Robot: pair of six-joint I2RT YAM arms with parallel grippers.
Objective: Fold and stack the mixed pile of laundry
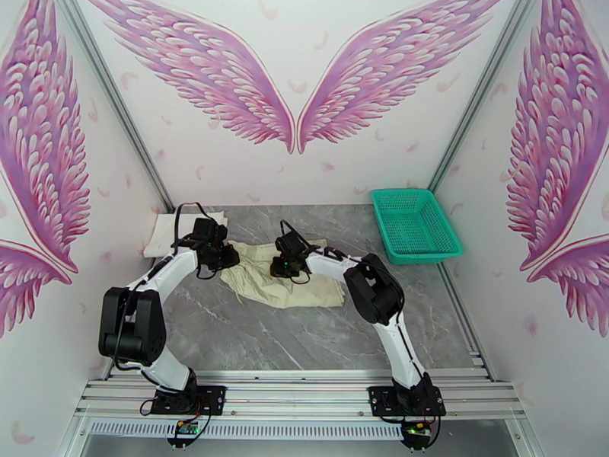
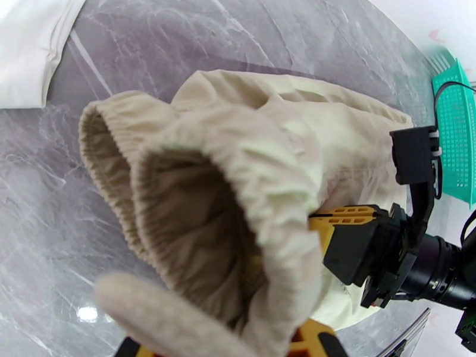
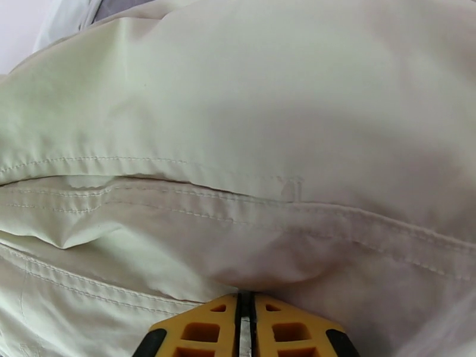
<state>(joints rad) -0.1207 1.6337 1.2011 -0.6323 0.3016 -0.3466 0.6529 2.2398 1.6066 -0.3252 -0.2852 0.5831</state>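
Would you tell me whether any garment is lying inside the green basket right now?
No, the green basket has a bare mesh floor, and the beige garment lies on the table to its left.

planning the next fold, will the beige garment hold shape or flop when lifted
Likely floppy: the beige garment bunches in soft folds in the left wrist view. Probably light, since the thin cloth wrinkles freely. Its smooth weave might slip.
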